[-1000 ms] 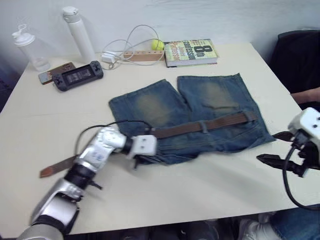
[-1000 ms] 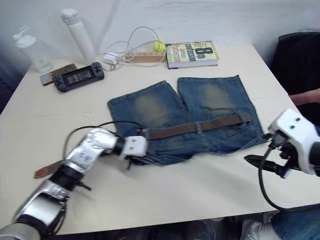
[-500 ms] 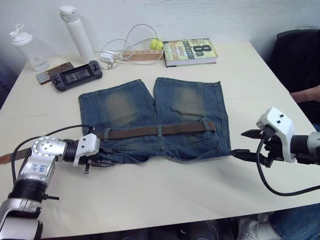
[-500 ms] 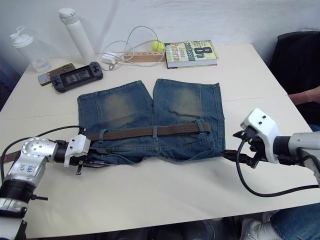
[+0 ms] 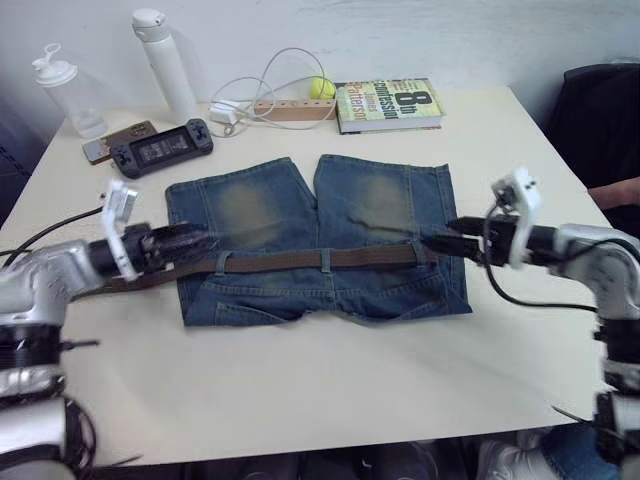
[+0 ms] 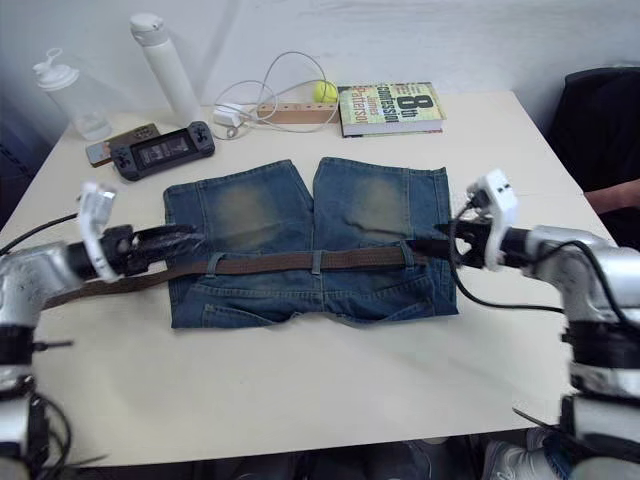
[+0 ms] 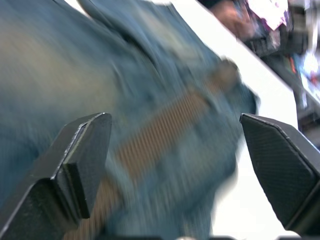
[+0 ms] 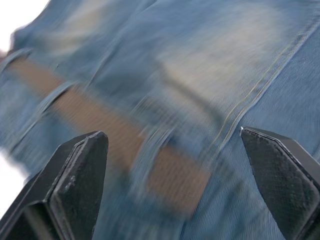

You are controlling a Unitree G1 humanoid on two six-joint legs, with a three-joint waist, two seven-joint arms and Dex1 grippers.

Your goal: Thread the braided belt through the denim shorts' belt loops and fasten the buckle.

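The denim shorts are lying flat near the middle of the table, waistband toward the robot and legs pointing toward the book at the far edge. The braided belt is running along the waistband, passing under the belt loops, three of which are showing as short upright denim strips over the strap. One end of the belt is trailing off the shorts' left edge onto the table; the other end is stopping near the shorts' right edge. The buckle cannot be made out.

The left gripper is hovering at the shorts' left edge, just above the belt, and in the left wrist view its two black fingers are standing wide apart with the strap and denim between them, gripping nothing. The right gripper is pointing at the shorts' right edge beside the belt end; in the right wrist view its fingers are likewise spread wide over belt and denim, empty.

Beyond the shorts' legs, a handheld game console, a white bottle, a clear bottle, a white cable and a yellow ball are sitting along the far side of the table.
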